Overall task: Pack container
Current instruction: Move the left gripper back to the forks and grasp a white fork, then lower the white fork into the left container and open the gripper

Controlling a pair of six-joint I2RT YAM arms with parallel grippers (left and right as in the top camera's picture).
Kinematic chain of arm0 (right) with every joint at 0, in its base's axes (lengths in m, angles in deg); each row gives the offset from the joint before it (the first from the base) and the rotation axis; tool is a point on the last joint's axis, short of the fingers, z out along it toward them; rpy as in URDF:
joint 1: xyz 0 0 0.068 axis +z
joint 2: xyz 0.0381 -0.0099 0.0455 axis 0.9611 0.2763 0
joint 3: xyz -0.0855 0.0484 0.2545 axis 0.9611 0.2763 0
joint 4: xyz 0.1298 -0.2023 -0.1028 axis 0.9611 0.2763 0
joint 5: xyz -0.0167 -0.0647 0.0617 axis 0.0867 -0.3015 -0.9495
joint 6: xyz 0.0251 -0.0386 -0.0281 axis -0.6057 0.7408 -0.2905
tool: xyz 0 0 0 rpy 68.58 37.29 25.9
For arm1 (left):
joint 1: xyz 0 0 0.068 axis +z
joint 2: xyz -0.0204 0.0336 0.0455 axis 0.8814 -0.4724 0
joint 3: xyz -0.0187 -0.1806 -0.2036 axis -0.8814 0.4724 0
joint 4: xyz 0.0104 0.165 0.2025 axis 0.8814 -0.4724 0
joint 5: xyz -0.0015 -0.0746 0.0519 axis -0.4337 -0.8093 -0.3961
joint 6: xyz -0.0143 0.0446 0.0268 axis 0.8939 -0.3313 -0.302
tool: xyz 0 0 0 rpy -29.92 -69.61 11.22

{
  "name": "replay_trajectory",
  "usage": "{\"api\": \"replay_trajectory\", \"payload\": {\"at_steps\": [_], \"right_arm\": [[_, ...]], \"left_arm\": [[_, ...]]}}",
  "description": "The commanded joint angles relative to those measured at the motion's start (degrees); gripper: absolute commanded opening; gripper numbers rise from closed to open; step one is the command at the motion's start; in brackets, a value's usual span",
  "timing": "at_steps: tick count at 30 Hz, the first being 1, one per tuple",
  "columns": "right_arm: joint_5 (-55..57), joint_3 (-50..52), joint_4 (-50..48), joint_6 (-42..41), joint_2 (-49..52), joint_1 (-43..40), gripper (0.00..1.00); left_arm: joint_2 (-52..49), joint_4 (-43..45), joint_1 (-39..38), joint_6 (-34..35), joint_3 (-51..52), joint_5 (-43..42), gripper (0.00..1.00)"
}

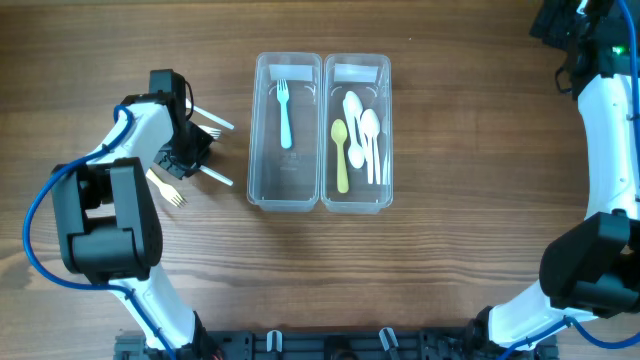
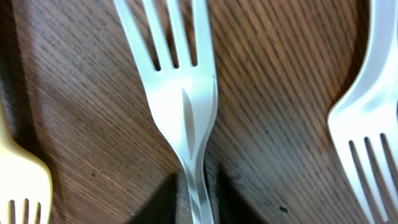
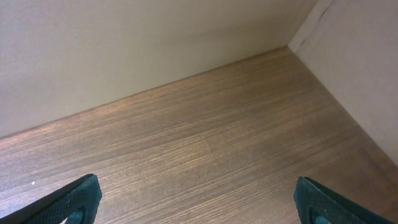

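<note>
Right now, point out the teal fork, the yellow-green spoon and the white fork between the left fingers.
teal fork [image 1: 284, 120]: overhead view, on its handle.
yellow-green spoon [image 1: 341, 160]: overhead view, on its handle just below the bowl.
white fork [image 2: 183, 106]: left wrist view, on its neck below the tines.

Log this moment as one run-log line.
phase: grasp | left claw: closing on white fork handle | right claw: open, empty | left bin: teal fork | right bin: spoons

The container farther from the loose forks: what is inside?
A yellow-green spoon and several white spoons lie in the container. The white ones overlap, so their number is unclear.
</note>
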Motion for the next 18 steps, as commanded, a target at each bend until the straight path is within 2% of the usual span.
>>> {"api": "replay_trajectory", "payload": {"at_steps": [1,3,10,13,18], "right_arm": [[1.0,-1.0,-0.1,-0.6,-0.7,0.1,1.0],[1.0,-1.0,-0.1,-0.6,-0.7,0.1,1.0],[1.0,-1.0,-0.1,-0.6,-0.7,0.1,1.0],[1.0,-1.0,-0.1,-0.6,-0.7,0.1,1.0],[1.0,-1.0,-0.1,-0.6,-0.7,0.1,1.0]], "left_arm": [[-0.7,0.4,0.0,-0.1,1.3,-0.3,0.13],[-0.7,0.3,0.0,-0.1,1.3,-0.3,0.04],[5.2,-1.2,0.3,-0.2,-2.4,-0.3,0.04],[14.0,-3.4,-0.4,-5.1,-8.8,-1.7,0.04],[25.2,-1.6,-6.5,-4.9,-9.4,-3.8,0.04]]}}
